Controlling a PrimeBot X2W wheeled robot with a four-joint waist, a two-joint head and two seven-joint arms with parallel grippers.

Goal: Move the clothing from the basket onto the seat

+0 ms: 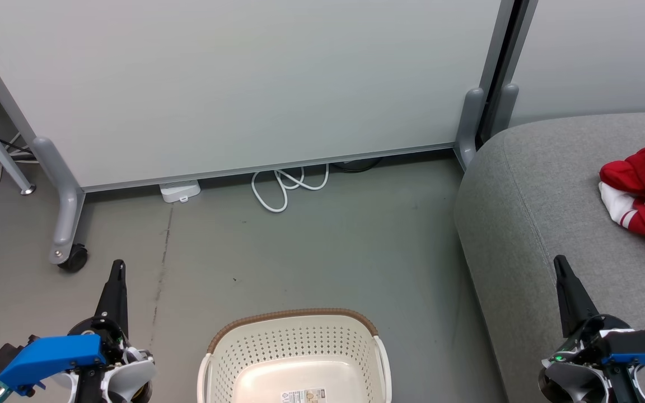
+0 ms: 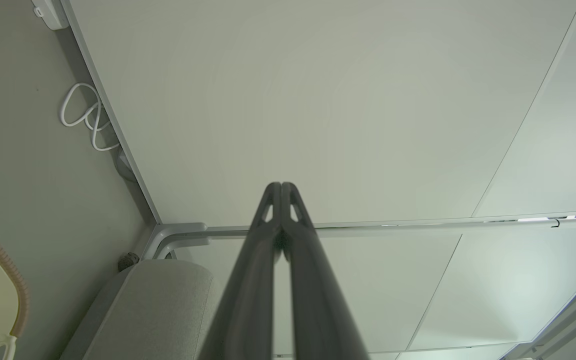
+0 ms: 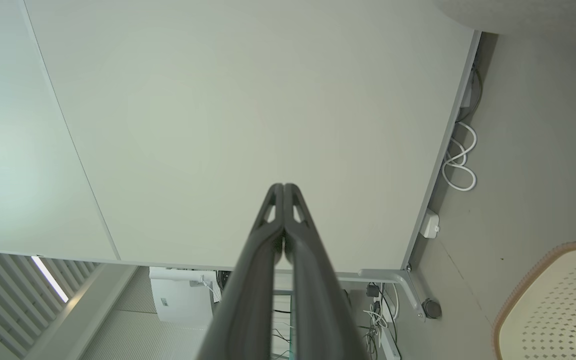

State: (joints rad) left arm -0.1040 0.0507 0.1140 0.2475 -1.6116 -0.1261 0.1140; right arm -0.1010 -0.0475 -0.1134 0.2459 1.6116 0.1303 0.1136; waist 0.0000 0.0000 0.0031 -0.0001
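Both grippers were clenched, fingers pressed together tip to tip, nothing between them. L gripper point(image 1: 117, 270) sat low at the left of head view, pointing up-frame over grey floor point(image 1: 328, 252); its wrist view showed the dark fingers point(image 2: 268, 240) meeting against a white partition panel point(image 2: 318, 100). R gripper point(image 1: 561, 267) sat low at the right, over the front part of the seat point(image 1: 535, 224); its wrist view likewise showed the pair shut point(image 3: 284, 189). Clothing point(image 1: 644, 187), red w/ white stripe trim, lay bunched on the seat cushion at the far right, partly cut off by the frame edge; couldn't tell if one garment or two. It lay apart from R gripper, up-frame and to the right. Basket point(image 1: 294, 314) stood on the floor btwn the two grippers, bottom centre, brown rim toward the panel; visible inside was bare cream plastic w/ a printed label point(image 1: 303, 396). White cable point(image 1: 289, 187) lay looped at the panel's foot, small white box point(image 1: 180, 191) just beside it to the left.
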